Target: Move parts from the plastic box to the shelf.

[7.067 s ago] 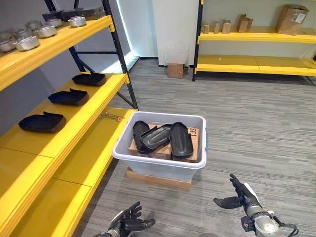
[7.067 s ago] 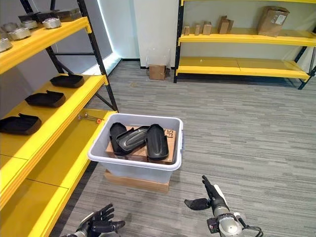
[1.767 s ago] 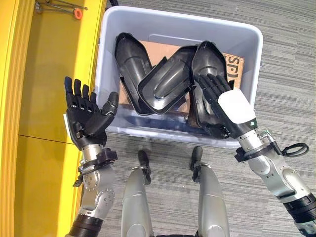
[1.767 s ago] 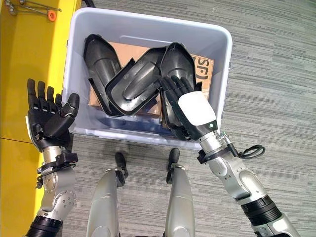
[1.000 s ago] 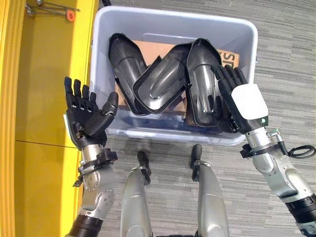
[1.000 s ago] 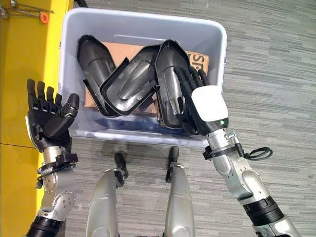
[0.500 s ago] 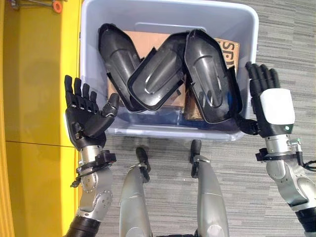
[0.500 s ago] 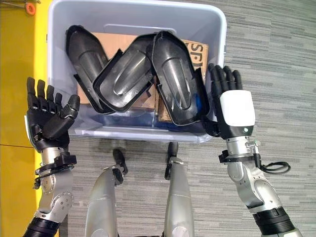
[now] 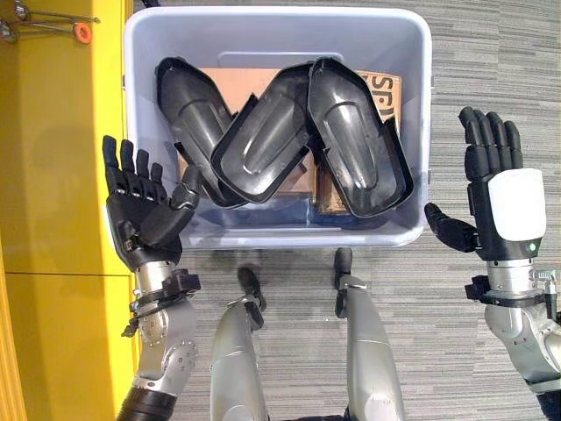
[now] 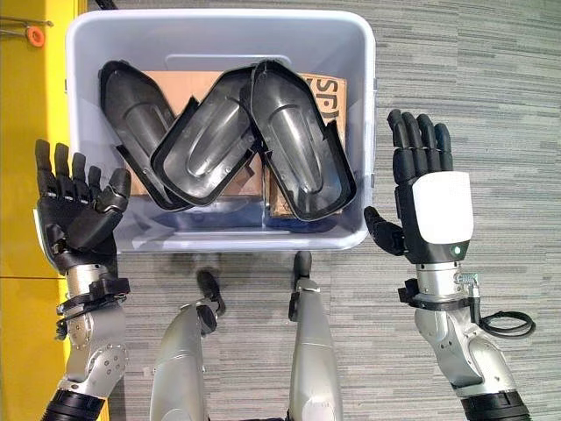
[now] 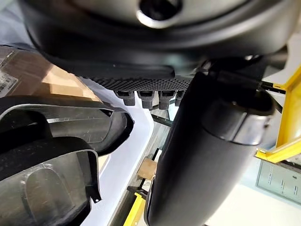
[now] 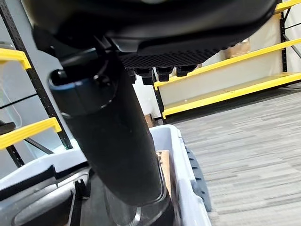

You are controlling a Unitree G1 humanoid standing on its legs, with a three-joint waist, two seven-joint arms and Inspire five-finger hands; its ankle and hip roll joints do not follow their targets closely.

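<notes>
Plastic box [image 9: 279,24]: pale grey-blue tub with rounded corners, on a brown cardboard box on the grey striped floor [image 9: 491,53], just beside the yellow shelf [image 9: 53,158] on the robot's left.
Parts: three black moulded shells inside the box, elongated, with a raised rim and a hollowed centre, glossy.
Left part [image 9: 188,110]: lies along the box's left wall, lengthwise.
Middle part [image 9: 263,145]: lies at a slant, overlapping the left part's edge.
Right part [image 9: 355,145]: leans over the middle part's edge, its near end close to the box's front wall.
Cardboard [image 9: 237,83]: brown sheet under the parts, with print at its right corner.
Left hand [image 9: 140,206]: palm up at the box's near left corner, fingers straight and spread, thumb out towards the box wall, holding nothing.
Right hand [image 10: 421,206]: outside the box's right wall, fingers straight and upright, thumb out towards the box, white cover on its back, holding nothing.
Shelf extras: a small tool with an orange tip [image 9: 81,32] lies on the yellow shelf near the box's far left corner.
</notes>
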